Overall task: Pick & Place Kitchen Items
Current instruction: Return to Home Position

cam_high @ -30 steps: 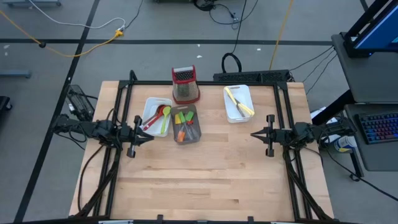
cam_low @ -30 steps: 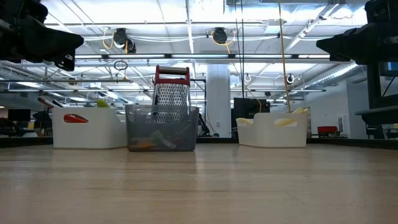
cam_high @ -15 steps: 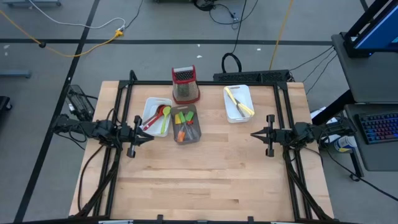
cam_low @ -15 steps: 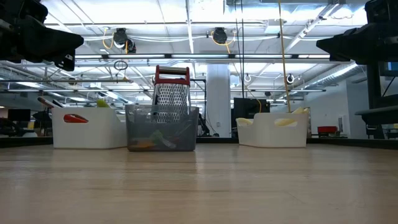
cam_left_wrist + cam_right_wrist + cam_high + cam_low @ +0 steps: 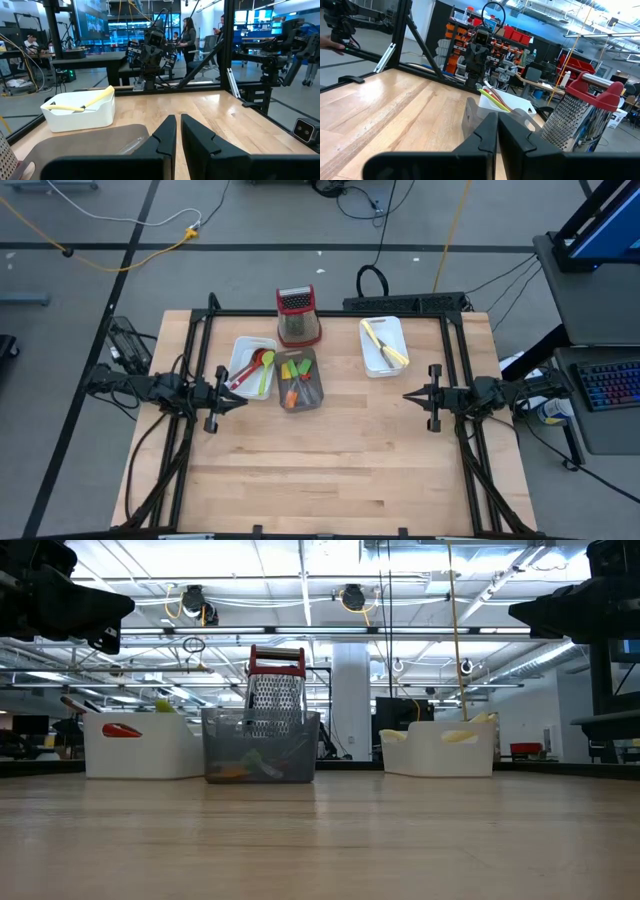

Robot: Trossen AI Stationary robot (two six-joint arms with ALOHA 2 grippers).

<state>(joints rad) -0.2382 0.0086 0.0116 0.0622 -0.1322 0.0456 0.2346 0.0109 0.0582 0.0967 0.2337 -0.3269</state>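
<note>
Where the grippers hang: the left gripper (image 5: 228, 401) is over the left side of the table (image 5: 330, 470) and the right gripper (image 5: 408, 395) over its right side. Their tips face one another and are well apart.
Left gripper state: clenched on nothing, as far as its wrist view lets me judge; only a thin slit shows between the fingers.
Right gripper state: the same, fingers pressed together and carrying nothing.
Open room: plain wooden plank runs from one pair of tips to the other, and over the whole near half of the table beside both arms.
Edges: black frame bars (image 5: 330, 313) run along the back edge and down both sides; each arm lies close to its side bar.
Kitchen items, left: red and green spoons (image 5: 256, 368) lie in a white tray (image 5: 240, 343) just beside the left gripper's tips, toward the back edge. Small spatulas (image 5: 297, 380) lie in a grey bin (image 5: 300, 407) a little ahead of those tips, just beside that tray.
Kitchen items, right: pale knives (image 5: 385, 345) lie in a second white tray (image 5: 370, 368), near the right gripper's tips, toward the back edge.
In the way: a box grater (image 5: 297, 315) stands upright behind the grey bin, by the back bar.
</note>
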